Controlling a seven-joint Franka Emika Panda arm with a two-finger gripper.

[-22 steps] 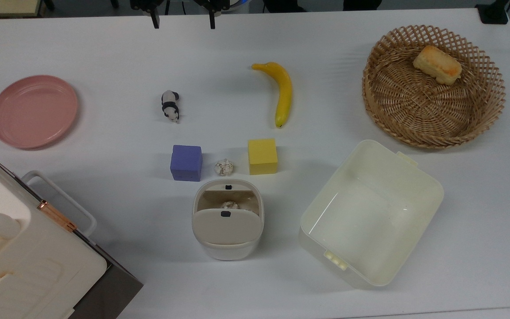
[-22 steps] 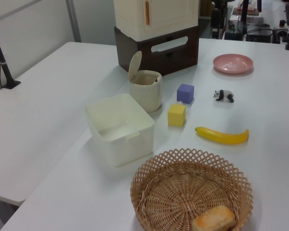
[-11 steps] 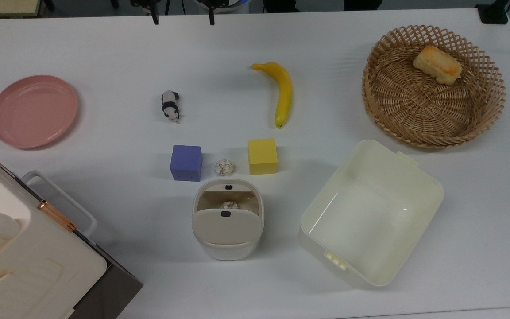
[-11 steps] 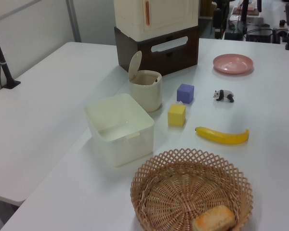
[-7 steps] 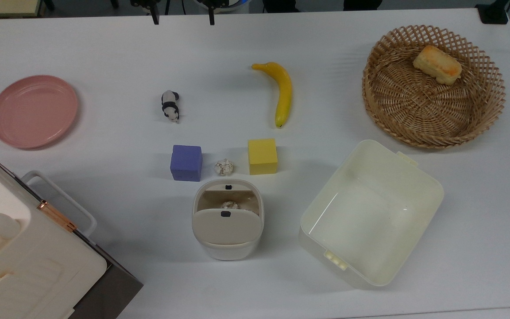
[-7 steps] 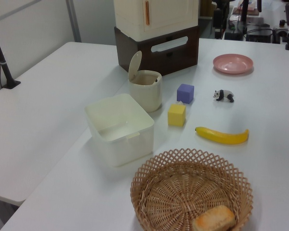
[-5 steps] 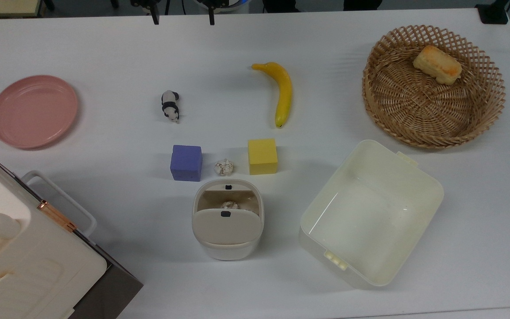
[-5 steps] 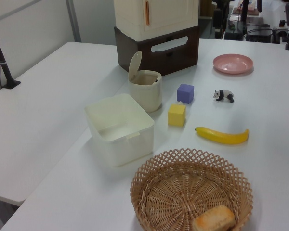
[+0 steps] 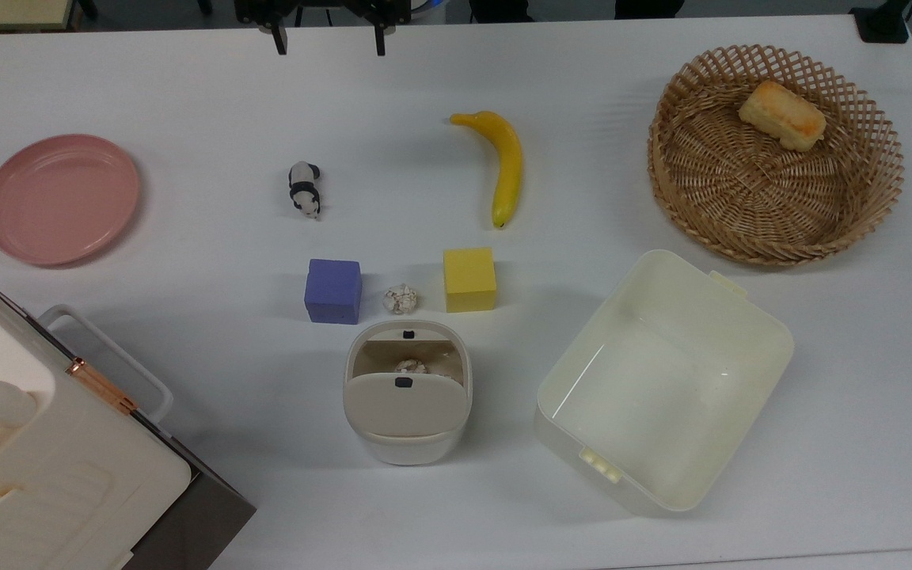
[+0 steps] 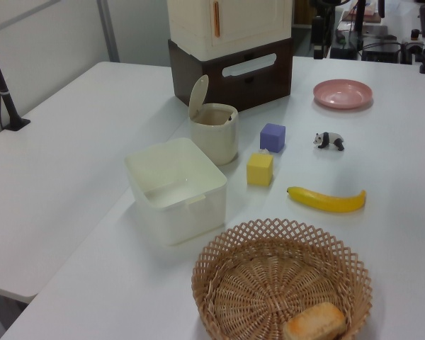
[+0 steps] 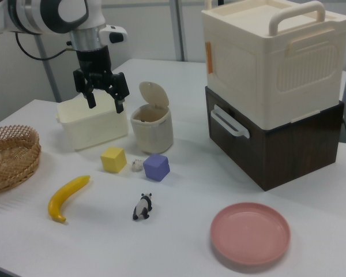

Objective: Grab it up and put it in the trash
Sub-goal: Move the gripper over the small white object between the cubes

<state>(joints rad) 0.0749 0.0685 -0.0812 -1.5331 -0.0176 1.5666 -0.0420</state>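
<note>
The small crumpled paper wad lies on the white table between a purple cube and a yellow cube; in the right view the wad sits in the same gap. Just below it in the top view stands the cream trash bin with its flap lid up, and another wad lies inside. The bin is near the tub in the right view. My gripper hangs open and empty at the top view's upper edge, far from the wad. In the right view the gripper hovers high above the table.
A banana and a panda figure lie between gripper and wad. A pink plate sits at the top view's left. A wicker basket with bread is at its right, above a cream tub. Stacked storage boxes fill the lower left.
My gripper's fingers reach slightly further down into the top view than half a second ago. Nothing on the table has moved.
</note>
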